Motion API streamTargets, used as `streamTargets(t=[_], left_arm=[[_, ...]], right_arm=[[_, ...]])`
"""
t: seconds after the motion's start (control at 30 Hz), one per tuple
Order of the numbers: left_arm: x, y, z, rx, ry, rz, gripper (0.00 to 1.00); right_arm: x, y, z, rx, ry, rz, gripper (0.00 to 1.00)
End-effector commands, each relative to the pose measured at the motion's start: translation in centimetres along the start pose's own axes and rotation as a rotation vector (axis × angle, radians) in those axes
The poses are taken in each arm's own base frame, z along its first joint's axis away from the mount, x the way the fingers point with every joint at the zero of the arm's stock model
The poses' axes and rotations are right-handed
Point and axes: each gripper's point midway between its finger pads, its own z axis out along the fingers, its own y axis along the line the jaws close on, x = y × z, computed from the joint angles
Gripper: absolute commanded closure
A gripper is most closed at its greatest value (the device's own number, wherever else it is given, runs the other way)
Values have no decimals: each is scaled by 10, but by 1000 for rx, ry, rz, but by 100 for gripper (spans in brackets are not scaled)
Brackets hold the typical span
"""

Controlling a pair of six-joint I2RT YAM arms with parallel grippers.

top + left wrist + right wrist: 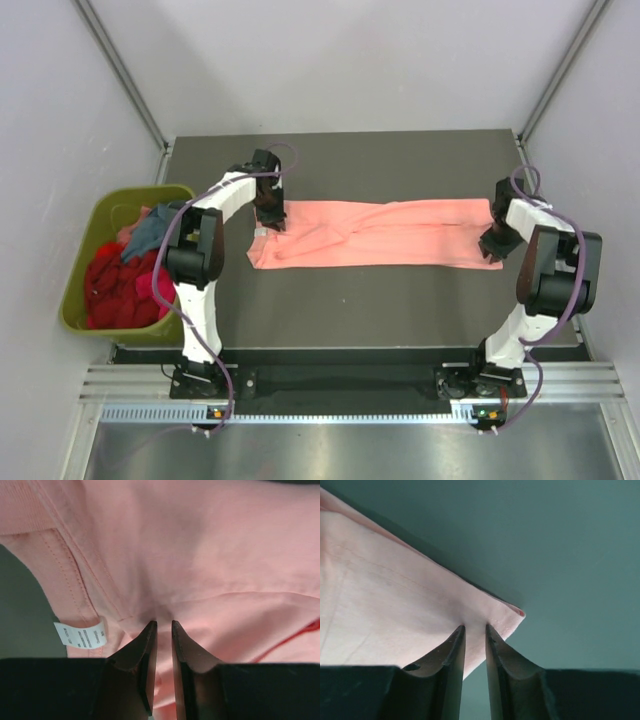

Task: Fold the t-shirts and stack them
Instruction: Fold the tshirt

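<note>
Salmon-pink shirt [375, 232] lies stretched lengthwise across the table [330, 310]. Left gripper [162, 625] pinches cloth near its collar tag [80, 635]; right gripper [474, 629] nips the far-end corner. Both gaps narrow. More shirts [125, 285] in the green bin [80, 262].

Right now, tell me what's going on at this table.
Two robot arms are working a salmon-pink t-shirt laid out long across the dark table. The left gripper is down on the collar end, by the white label; the right gripper is at the far corner. Both have narrow jaws at the cloth, though a firm pinch isn't clear. More shirts wait in the olive-green bin.
</note>
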Motion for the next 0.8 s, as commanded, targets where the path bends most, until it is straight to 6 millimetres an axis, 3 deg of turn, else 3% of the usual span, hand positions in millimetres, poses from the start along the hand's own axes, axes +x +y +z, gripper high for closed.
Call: streamTargets(t=[0.0, 0.1, 0.27, 0.37, 0.47, 0.67, 0.77], left_arm=[[14, 16, 15, -61, 38, -27, 77], [23, 30, 22, -120, 48, -26, 78], [34, 56, 27, -242, 72, -9, 77], [37, 60, 29, -258, 79, -9, 77], [35, 59, 27, -256, 70, -14, 77], [32, 63, 24, -263, 64, -21, 77], [33, 68, 23, -270, 72, -23, 77]], right_arm=[[-8, 4, 4, -27, -47, 44, 78], [-2, -7, 12, 1, -59, 31, 100], [-17, -25, -3, 9, -192, 57, 100], [-28, -25, -25, -69, -281, 73, 100], [-27, -30, -32, -86, -301, 74, 100], [-15, -34, -27, -114, -310, 94, 100], [8, -42, -12, -115, -272, 97, 100]])
